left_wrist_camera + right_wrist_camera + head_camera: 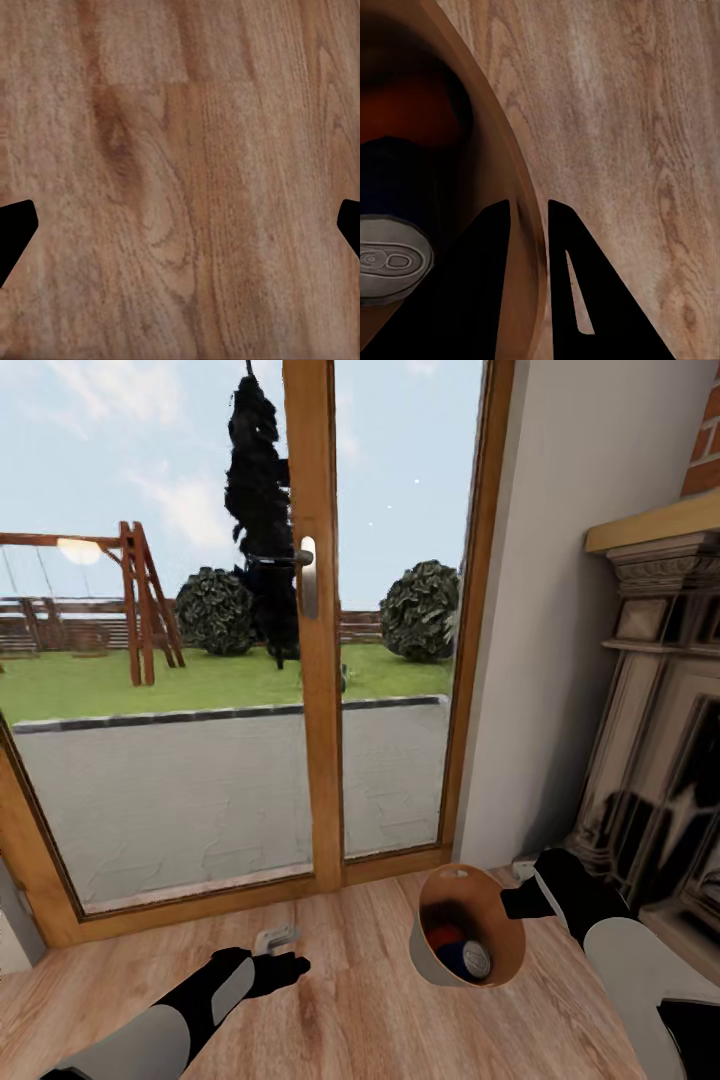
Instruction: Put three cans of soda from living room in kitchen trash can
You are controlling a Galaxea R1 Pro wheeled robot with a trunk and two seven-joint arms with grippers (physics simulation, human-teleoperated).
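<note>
My right gripper (518,901) is shut on the rim of the tash can (497,920), a small round bin, grey outside and tan inside, held tilted just above the wooden floor. In the right wrist view the two black fingers (566,262) pinch the bin's wall (526,225). Inside lie soda cans: one showing its silver top (390,259) (476,960), and an orange-red one (412,112) (443,937) behind it. Whether a third can is in there I cannot tell. My left gripper (276,940) (180,229) hangs open over bare floorboards, holding nothing.
A wood-framed glass patio door (312,660) stands straight ahead, with a garden and swing set outside. A white wall (560,610) and a dark ornate fireplace (660,760) close off the right side. Wooden floor (350,1010) stretches below both arms.
</note>
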